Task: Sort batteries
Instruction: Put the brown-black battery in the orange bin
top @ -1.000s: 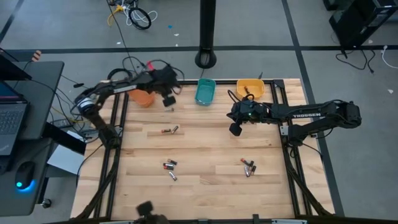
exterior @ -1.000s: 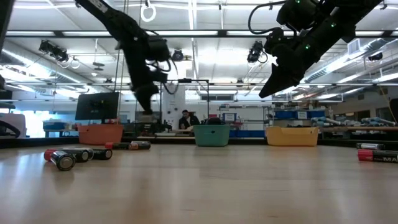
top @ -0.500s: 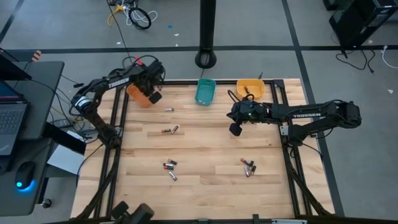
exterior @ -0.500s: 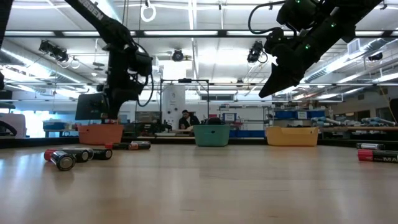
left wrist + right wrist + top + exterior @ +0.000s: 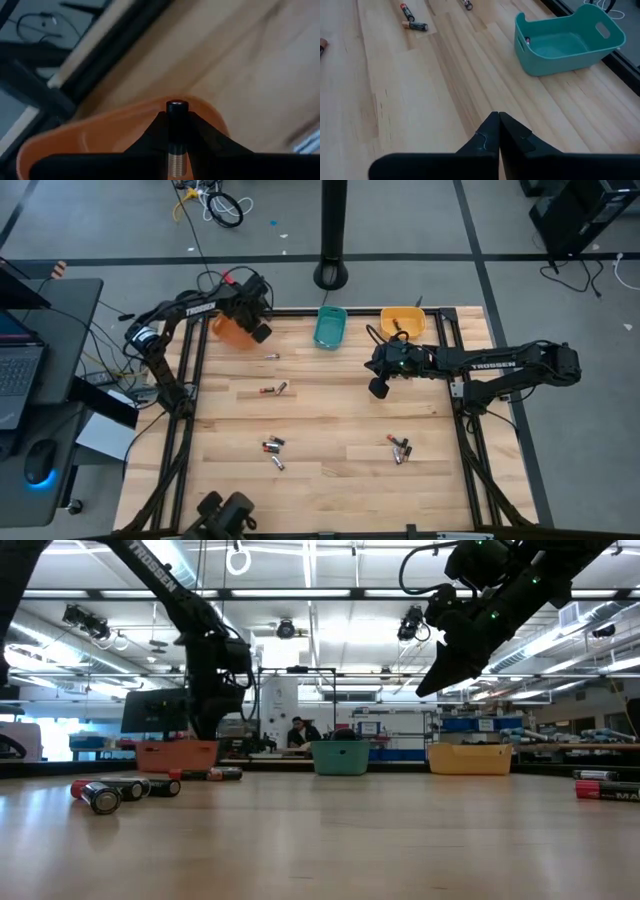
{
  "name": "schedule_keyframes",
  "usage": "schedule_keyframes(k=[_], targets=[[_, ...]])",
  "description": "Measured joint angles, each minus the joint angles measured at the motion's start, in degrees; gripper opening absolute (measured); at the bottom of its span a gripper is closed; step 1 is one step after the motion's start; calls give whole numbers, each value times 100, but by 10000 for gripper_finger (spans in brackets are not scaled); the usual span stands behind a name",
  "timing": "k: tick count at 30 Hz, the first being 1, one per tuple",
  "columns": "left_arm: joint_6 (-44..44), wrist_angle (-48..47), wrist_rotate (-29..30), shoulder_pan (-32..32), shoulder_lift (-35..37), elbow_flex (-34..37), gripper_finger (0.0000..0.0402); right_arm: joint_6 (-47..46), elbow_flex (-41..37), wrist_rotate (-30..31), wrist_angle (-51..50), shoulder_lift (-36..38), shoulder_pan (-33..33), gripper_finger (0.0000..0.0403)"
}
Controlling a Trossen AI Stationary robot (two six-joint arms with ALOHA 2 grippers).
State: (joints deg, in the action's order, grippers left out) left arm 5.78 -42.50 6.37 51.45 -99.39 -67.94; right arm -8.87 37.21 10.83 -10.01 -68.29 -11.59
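Left tool [image 5: 176,150]: clamped on a small black-and-silver cylindrical battery [image 5: 176,131], poised over the orange plastic bin [image 5: 100,137], presumably for release. Right tool [image 5: 498,131]: closed, empty, waiting above the pale wooden tabletop [image 5: 330,405]. Remaining loose batteries [image 5: 275,447]: scattered across the tabletop.

Small mixed batteries [image 5: 273,446] scattered flat in clusters across the table.

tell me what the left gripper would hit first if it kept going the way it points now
Most likely the orange bin. The left gripper, shut on a battery, points straight into it from above, though the depth is hard to judge.
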Motion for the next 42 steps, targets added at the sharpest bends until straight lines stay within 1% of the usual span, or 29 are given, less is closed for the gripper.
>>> schedule_keyframes(k=[7,10,13,17,19,23,25,27,31,36,42], targets=[[-124,720,-181,182,0,0,46,-13,0,-2,-8,0,0,22],[-125,721,-447,223,0,0,46,-11,0,-2,-29,0,0,17],[29,655,-479,221,2,0,46,11,0,0,-54,0,1,10],[264,441,-428,157,41,0,46,147,0,9,-51,-2,0,11],[287,373,-309,132,91,0,46,153,-48,128,101,-61,0,11],[296,369,-196,104,164,-13,46,156,-312,136,700,-278,20,10],[298,187,-189,104,162,-4,46,153,-393,134,956,-374,50,10],[287,309,-161,93,162,61,46,140,-413,134,1144,-468,85,11],[-11,526,-64,94,162,283,46,205,-413,134,1397,-535,146,11],[-298,806,-64,106,157,498,46,252,-413,132,1426,-513,146,11],[-551,1345,-378,104,157,525,46,234,-413,132,1289,-509,145,11]])
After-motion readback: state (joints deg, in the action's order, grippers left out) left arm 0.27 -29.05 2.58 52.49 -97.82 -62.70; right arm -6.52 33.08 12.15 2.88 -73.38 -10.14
